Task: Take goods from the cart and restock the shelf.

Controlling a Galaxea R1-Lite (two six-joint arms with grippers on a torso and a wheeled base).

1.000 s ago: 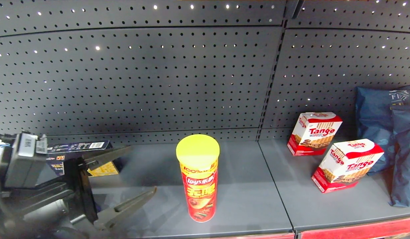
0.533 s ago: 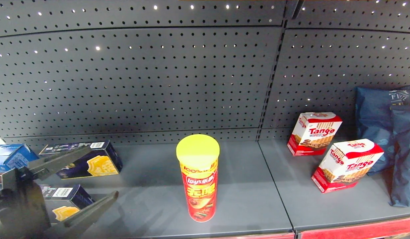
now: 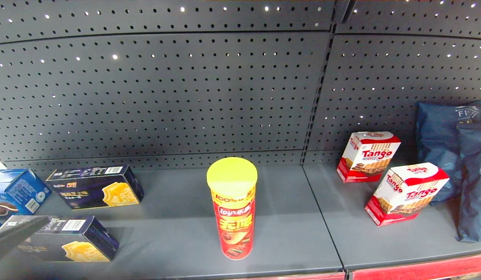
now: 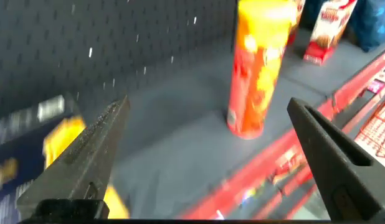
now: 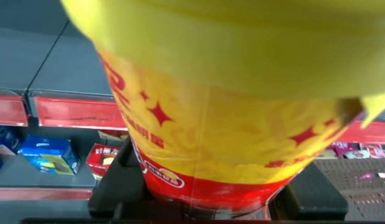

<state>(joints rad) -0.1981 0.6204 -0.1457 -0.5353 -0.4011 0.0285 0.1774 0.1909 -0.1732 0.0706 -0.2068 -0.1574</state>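
A tall red and yellow chip can (image 3: 233, 210) with a yellow lid stands upright on the grey shelf (image 3: 295, 229), near its front edge. The left wrist view shows the same can (image 4: 258, 68) beyond my left gripper (image 4: 208, 106), which is open and empty, well apart from it. One of its fingers (image 3: 18, 233) shows at the lower left corner of the head view. My right gripper (image 5: 211, 202) is shut on a second chip can (image 5: 230, 124), red and yellow with a yellow lid, held close to the wrist camera.
Two dark blue boxes (image 3: 96, 186) (image 3: 65, 243) and a blue cookie box (image 3: 14, 190) lie at the shelf's left. Red and white wafer boxes (image 3: 369, 155) (image 3: 408, 192) and blue bags (image 3: 458, 155) sit at the right. Bare shelf lies either side of the standing can.
My left gripper, still open, has drawn back down and to the left, almost out of the head view, uncovering the dark blue boxes. The standing can has not moved.
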